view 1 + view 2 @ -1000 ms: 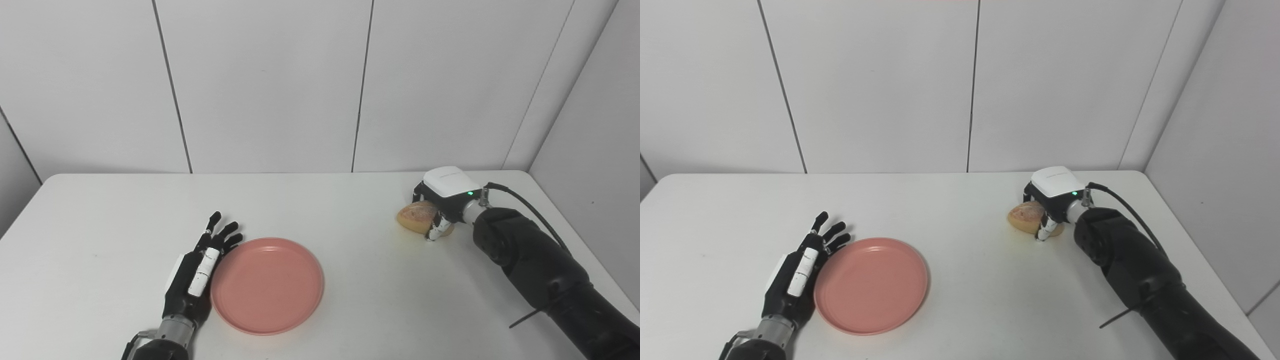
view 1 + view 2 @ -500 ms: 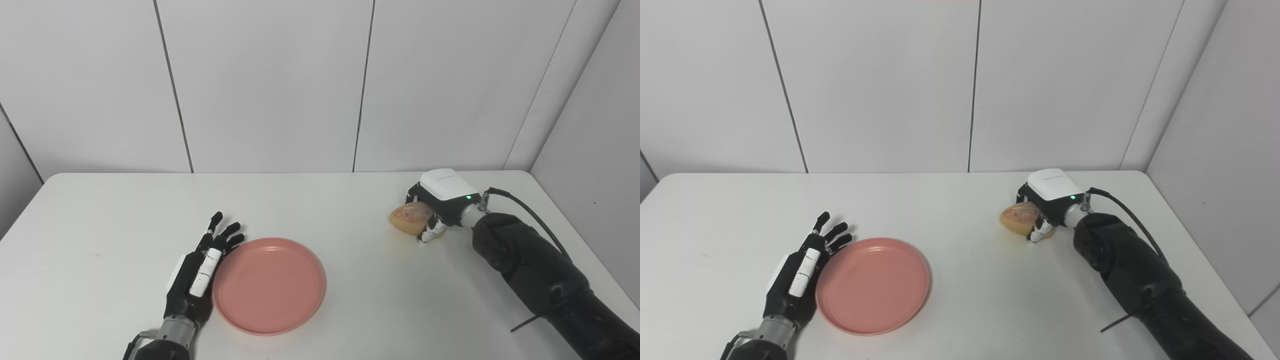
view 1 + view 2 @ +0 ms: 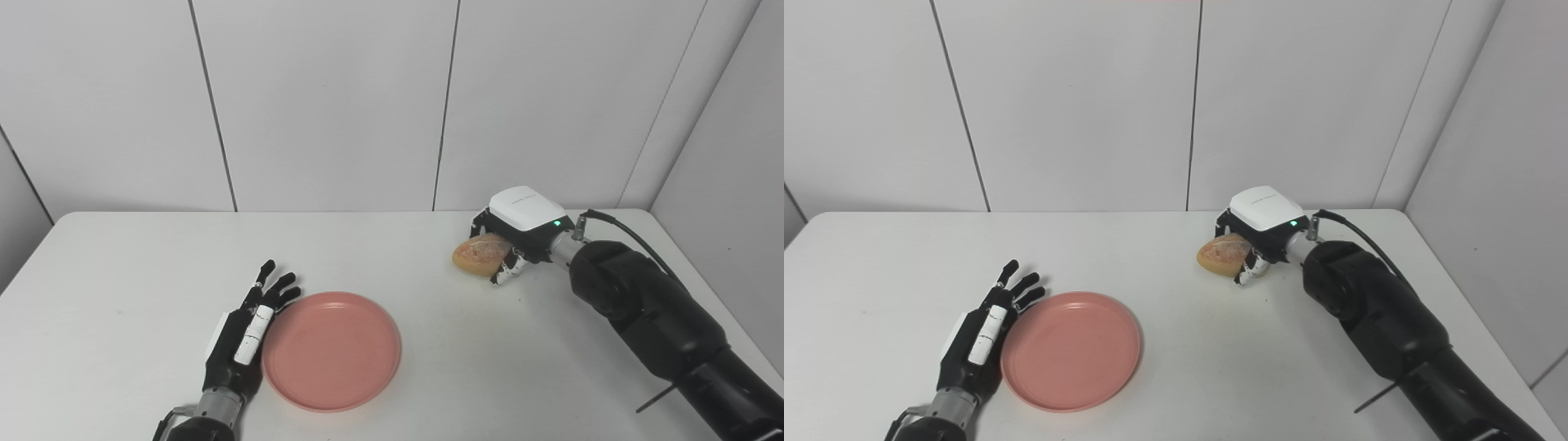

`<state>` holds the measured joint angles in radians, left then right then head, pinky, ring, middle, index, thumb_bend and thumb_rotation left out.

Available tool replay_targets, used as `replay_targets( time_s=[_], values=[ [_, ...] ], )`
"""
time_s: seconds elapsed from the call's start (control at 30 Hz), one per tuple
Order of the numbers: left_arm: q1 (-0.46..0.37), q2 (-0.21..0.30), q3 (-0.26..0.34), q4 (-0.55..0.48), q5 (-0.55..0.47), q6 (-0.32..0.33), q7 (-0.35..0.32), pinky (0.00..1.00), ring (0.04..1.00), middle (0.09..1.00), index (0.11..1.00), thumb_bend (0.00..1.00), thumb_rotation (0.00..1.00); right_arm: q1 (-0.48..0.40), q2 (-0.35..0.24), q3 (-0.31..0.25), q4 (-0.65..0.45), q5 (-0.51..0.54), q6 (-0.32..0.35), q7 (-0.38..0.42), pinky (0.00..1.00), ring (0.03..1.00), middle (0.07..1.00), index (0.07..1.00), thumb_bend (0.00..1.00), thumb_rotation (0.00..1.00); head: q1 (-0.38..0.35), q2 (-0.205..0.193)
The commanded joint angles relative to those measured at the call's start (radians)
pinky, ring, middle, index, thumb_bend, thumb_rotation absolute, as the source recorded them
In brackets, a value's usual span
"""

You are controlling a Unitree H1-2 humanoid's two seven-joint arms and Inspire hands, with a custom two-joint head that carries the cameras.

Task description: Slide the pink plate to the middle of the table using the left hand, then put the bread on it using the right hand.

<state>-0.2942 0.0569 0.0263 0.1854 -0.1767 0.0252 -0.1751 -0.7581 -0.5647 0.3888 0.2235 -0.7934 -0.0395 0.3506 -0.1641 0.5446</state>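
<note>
Gripping crusty oval bread (image 3: 479, 253): right hand (image 3: 517, 229); round pink plate (image 3: 332, 350) smooth.

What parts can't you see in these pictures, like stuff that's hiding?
- Back end of the bread: the right hand covers it, both views.
- Left hand: whether it touches the pink plate rim; palm side faces away.
- Right elbow: cut off by the bottom edge, both views.

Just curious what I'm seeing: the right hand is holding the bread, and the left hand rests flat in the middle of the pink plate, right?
Not quite. The left hand lies on the table against the pink plate's left rim, as the left eye view shows. The right hand does hold the bread.
</note>
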Motion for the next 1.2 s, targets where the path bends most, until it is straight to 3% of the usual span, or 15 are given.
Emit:
replay_targets(
  time_s=[0.0,0.07,0.47,0.63,0.77,0.9,1.03,1.17],
  values=[
    [0.03,-0.017,-0.013,0.004,0.005,0.028,0.007,0.82,0.85,0.884,0.945,0.9,0.75,-0.066,-0.017,-0.04,-0.059,0.019,0.0,-0.002,0.19,0.269,0.464,0.487,0.53,0.0,0.016,0.004],
    [0.03,-0.021,-0.016,0.0,0.004,0.032,0.008,0.82,0.85,0.88,0.945,0.9,0.75,-0.068,-0.01,-0.052,-0.097,0.025,0.003,0.012,0.21,0.291,0.411,0.504,0.52,0.0,0.033,0.008],
    [0.03,-0.052,-0.037,-0.017,0.025,0.043,0.035,0.83,0.849,0.884,0.943,0.93,0.75,-0.082,0.047,-0.086,-0.256,0.04,0.053,0.146,0.29,0.367,0.431,0.512,0.52,0.0,0.129,0.018],
    [0.029,-0.065,-0.037,-0.016,0.029,0.034,0.044,0.85,0.858,0.886,0.936,0.93,0.76,-0.087,0.086,-0.086,-0.3,0.072,0.049,0.175,0.24,0.316,0.406,0.52,0.52,0.0,0.157,0.027],
    [0.029,-0.072,-0.038,-0.015,0.032,0.03,0.054,0.87,0.865,0.896,0.945,0.94,0.78,-0.094,0.12,-0.068,-0.345,0.089,0.054,0.222,0.29,0.362,0.424,0.521,0.52,0.0,0.159,0.029],
    [0.025,-0.075,-0.039,-0.007,0.027,0.016,0.047,0.87,0.876,0.902,0.952,0.93,0.78,-0.101,0.151,-0.037,-0.38,0.092,0.042,0.269,0.21,0.281,0.406,0.519,0.52,0.0,0.163,0.033],
    [0.024,-0.076,-0.041,-0.014,0.031,0.022,0.051,0.86,0.876,0.9,0.953,0.92,0.79,-0.103,0.17,-0.015,-0.399,0.085,0.041,0.298,0.28,0.364,0.409,0.505,0.53,0.0,0.163,0.046],
    [0.026,-0.079,-0.04,-0.037,0.028,0.042,0.057,0.87,0.877,0.901,0.952,0.94,0.79,-0.113,0.179,0.009,-0.413,0.08,0.042,0.339,0.3,0.383,0.414,0.508,0.53,0.0,0.166,0.068]
  ],
)
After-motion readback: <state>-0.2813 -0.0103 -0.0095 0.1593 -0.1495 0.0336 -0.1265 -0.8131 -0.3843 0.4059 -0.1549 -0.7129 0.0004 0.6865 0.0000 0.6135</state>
